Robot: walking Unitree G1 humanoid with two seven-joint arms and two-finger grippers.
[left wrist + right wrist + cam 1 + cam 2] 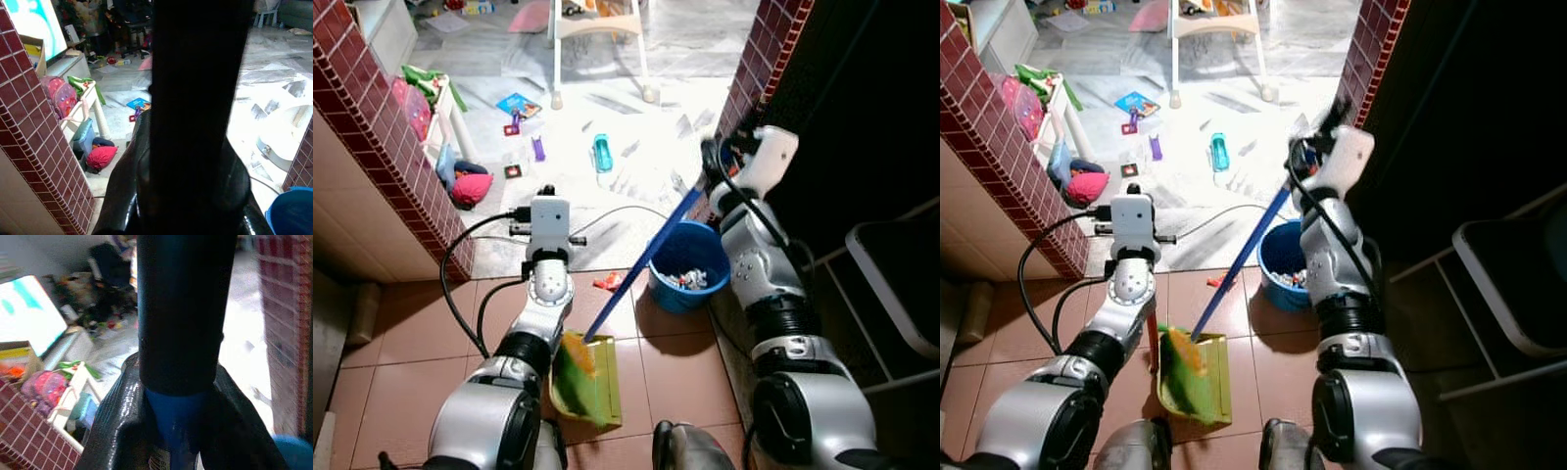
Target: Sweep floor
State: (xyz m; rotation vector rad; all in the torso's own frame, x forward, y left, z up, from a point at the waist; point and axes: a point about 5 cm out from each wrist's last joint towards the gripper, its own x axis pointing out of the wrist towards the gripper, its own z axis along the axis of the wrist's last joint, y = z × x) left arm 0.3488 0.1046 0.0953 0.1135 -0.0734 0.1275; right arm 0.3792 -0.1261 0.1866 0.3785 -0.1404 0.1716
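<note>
A blue-handled broom (pixel 641 264) slants down to green and orange bristles (pixel 574 364), which rest in a yellow-green dustpan (pixel 599 387) on the brown tiles between my arms. My right gripper (pixel 178 416) is shut on the top of the broom handle (pixel 180 308), up by the right brick pillar (pixel 710 181). My left gripper (pixel 190 191) is shut on a black upright pole (pixel 195 73), which looks like the dustpan's handle; that wrist (pixel 548 223) hangs over the tile edge, just beyond the pan.
A blue bucket (pixel 688 262) holding scraps stands right of the broom, with a red scrap (pixel 607 282) beside it. Brick-tiled corners (pixel 401 166) (pixel 759 59) frame the opening. Beyond lie toys, a teal bottle (pixel 602 152), a cable (pixel 607 211) and chair legs (pixel 646 59).
</note>
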